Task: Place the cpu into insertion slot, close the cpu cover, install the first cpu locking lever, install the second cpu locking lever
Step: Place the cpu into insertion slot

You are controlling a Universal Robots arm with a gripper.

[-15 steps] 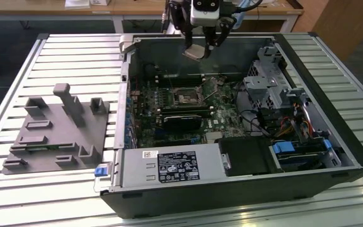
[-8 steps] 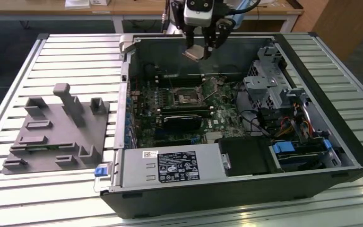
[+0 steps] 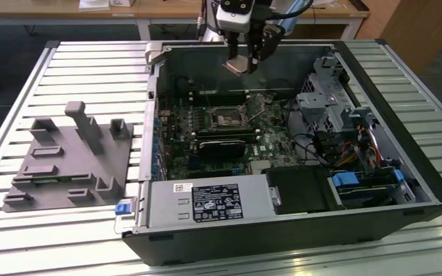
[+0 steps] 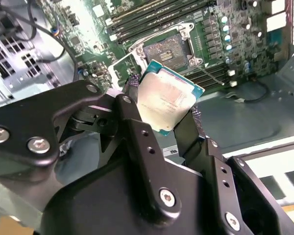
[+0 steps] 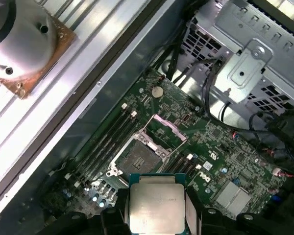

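Gripper jaws clamped on the cpu, chip tilted, in the air over the open computer case on the slatted desk. In the case: motherboard, insertion slot uncovered with dark centre showing, cpu cover flipped up beside it. Cpu well apart from slot.

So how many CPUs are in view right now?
1: the cpu, clamped in the gripper above the motherboard. The insertion slot holds none.
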